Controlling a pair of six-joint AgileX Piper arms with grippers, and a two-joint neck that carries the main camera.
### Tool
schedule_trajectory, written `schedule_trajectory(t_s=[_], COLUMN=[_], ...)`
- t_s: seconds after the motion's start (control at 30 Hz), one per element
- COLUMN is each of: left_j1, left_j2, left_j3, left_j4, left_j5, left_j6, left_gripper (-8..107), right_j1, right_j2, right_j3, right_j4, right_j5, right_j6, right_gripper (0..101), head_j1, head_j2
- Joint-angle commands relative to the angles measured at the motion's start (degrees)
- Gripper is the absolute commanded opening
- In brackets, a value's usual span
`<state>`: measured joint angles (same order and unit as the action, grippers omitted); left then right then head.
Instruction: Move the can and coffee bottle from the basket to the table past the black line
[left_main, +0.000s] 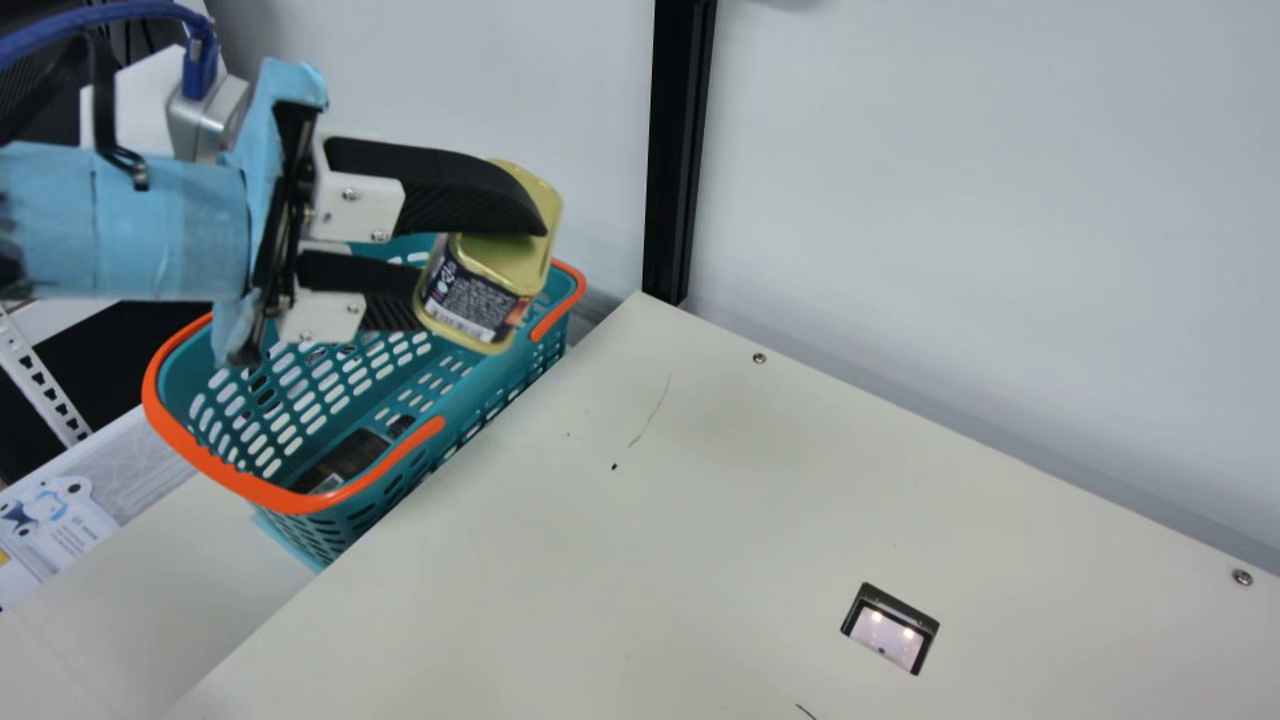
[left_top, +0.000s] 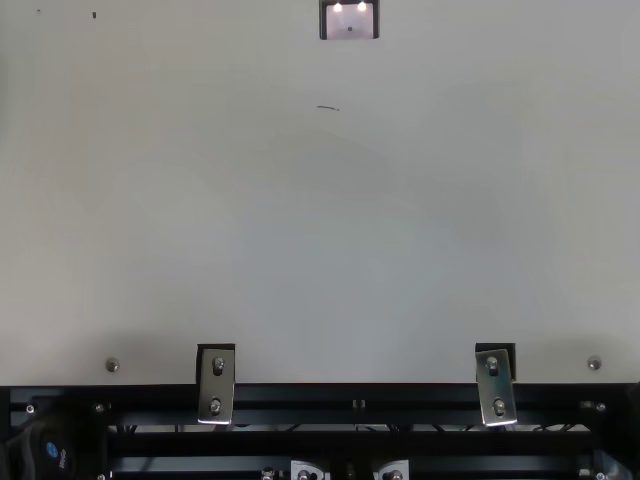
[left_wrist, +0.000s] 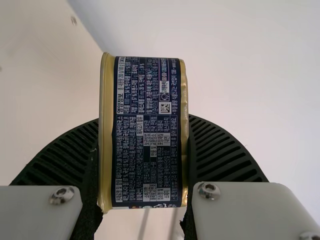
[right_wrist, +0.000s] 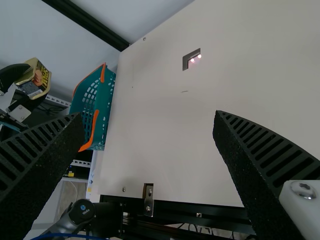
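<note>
The left end effector holds the can tilted between its ribbed fingers, raised near the basket, toward two o'clock from the basket's middle in the main view. The right end effector is wide and holds nothing. The step in hand looks like carrying the can out: it should pass well above the orange rim toward four o'clock, be levelled over the tabletop, then be lowered gently past the black line, possibly the thin mark. Releasing early or tilted could tip it. Inside the teal basket, toward seven o'clock, lies a dark item, probably the coffee bottle.
</note>
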<state>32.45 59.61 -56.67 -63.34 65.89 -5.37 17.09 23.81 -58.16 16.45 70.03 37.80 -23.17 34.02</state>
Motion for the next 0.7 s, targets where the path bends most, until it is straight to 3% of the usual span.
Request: schedule_trajectory(t_s=[0.0,0.33,0.67], left_j1=[-1.2,-9.3,-12.0], left_j2=[-0.7,-4.8,-8.6], left_j3=[0.1,0.9,-0.4], left_j4=[-1.4,-5.1,-7.3], left_j5=[4.0,4.0,4.0], left_j6=[-10.3,-26.1,-38.8], left_gripper=[10,10,10], right_j1=[0.0,0.0,0.0], right_j2=[0.0,0.0,0.0], right_j3=[0.0,0.0,0.0], right_j4=[0.0,0.0,0.0], right_j5=[0.0,0.0,0.0], right_j6=[0.0,0.0,0.0], right_gripper=[101,101,101], head_j1=[-1.3,-1.3,-1.3], head_j2=[0.9,0.9,0.9])
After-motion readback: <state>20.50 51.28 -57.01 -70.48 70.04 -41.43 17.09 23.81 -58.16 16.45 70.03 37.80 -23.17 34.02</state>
